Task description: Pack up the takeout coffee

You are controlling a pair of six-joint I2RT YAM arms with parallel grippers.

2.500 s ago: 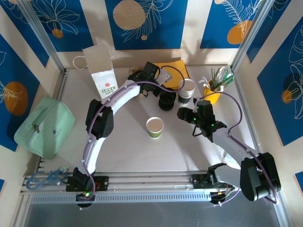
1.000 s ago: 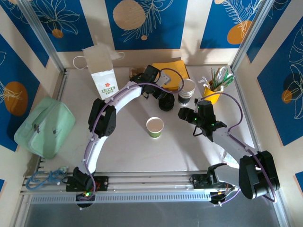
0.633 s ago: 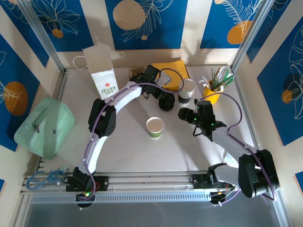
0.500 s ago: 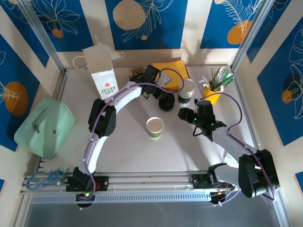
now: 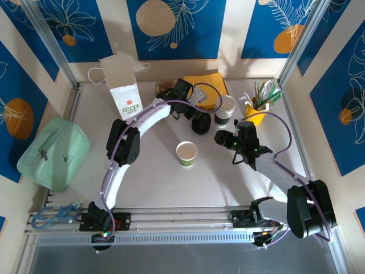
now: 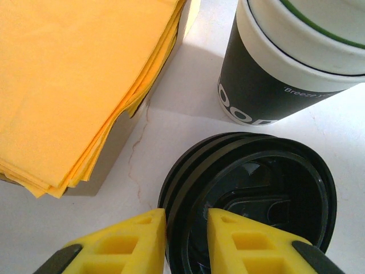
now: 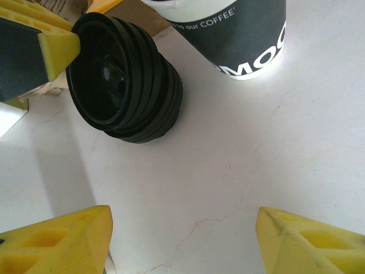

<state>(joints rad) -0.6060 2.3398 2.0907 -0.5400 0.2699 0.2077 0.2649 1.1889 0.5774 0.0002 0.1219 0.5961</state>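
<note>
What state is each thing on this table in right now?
Small paper cup: upright, no lid.
Stack of black lids: nested, not gripped.
Left fingers: part open at the lids.
Right fingers: open, holding nothing.
Paper bag: standing, top open.
Tall cup stack: upright, unlidded.

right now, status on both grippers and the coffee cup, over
Left gripper part open at the lid stack. Right gripper open, hovering nearby. Green cup unlidded, mid-table. Cup stack close beside lids.
</note>
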